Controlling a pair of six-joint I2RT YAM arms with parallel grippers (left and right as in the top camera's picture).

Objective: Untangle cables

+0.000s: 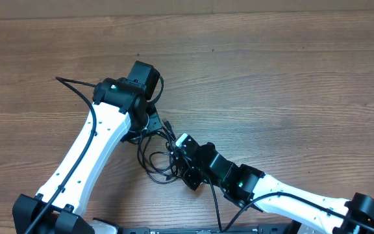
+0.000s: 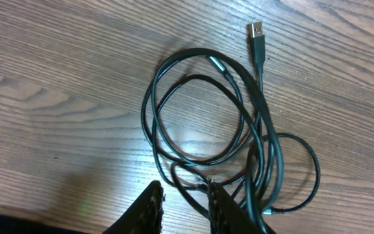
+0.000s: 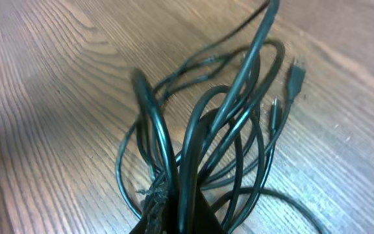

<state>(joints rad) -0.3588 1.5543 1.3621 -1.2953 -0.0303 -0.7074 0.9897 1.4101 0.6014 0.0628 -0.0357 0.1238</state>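
Note:
The cables (image 1: 149, 162) are thin black cords tangled in loose loops on the wood table between my two arms. In the left wrist view the cables (image 2: 206, 110) lie flat, with a USB plug (image 2: 256, 31) sticking out at the top. My left gripper (image 2: 184, 195) is well up over the near edge of the loops. Its jaws stand apart and one strand runs through the gap beside the right finger (image 2: 221, 209). My right gripper (image 3: 180, 195) is shut on several strands of the cables (image 3: 239, 117), which rise bunched from its tips. A plug (image 3: 295, 77) shows at the far side. From overhead the right gripper (image 1: 176, 153) sits at the bundle's right edge.
The left arm (image 1: 96, 149) comes in from the lower left and the right arm (image 1: 278, 192) from the lower right, meeting near the table's front middle. A thicker arm cable (image 1: 76, 88) trails left of the left wrist. Bare wood table (image 1: 291, 71) lies behind and to both sides.

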